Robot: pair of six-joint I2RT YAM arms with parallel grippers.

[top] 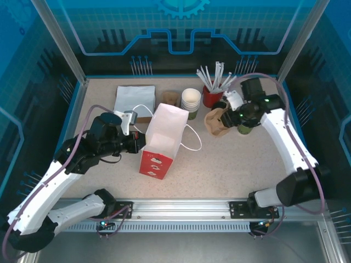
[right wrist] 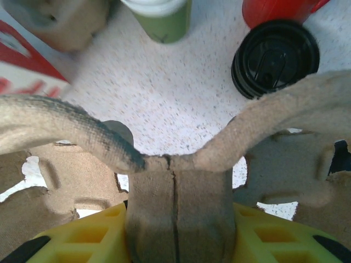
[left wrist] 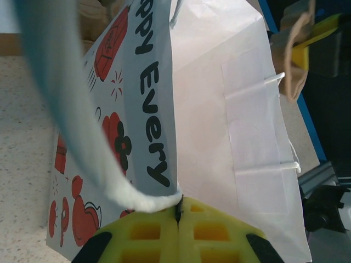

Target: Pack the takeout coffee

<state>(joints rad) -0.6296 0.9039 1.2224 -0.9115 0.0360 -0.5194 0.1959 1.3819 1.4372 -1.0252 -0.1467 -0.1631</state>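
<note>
checking both grips from the remote station.

left claw [left wrist: 178,212]: pressed together. the white cord handle [left wrist: 82,148] of the paper bag [left wrist: 219,109] runs straight into the seam between its yellow fingers [left wrist: 142,233], so i log it as pinching the handle. the bag stands upright directly ahead of this claw. its printed side panel faces the claw, and in the overhead view its mouth is open at the top.

right claw [right wrist: 174,219]: pinching the central ridge of the brown moulded cup carrier [right wrist: 66,126]. the ridge is squeezed between the two pads and the carrier's wings spread out to either side of the claw. i cannot tell whether the carrier is clear of the table [right wrist: 181,98].

ahead of the right claw, in its wrist view:
- a black lid [right wrist: 274,57] lies ahead and to the right, flat on the table
- a red cup [right wrist: 279,10] sits just beyond the lid
- a stack of cups [right wrist: 159,21], green with a white rim, stands straight ahead, further off

takeout coffee [top: 245,130]: in the overhead view the olive-green cup sits on the table just behind the right claw, tucked under that wrist and partly covered by it. i cannot tell whether a lid is on it. it is well apart from the left claw, with the bag and carrier between them.
</note>
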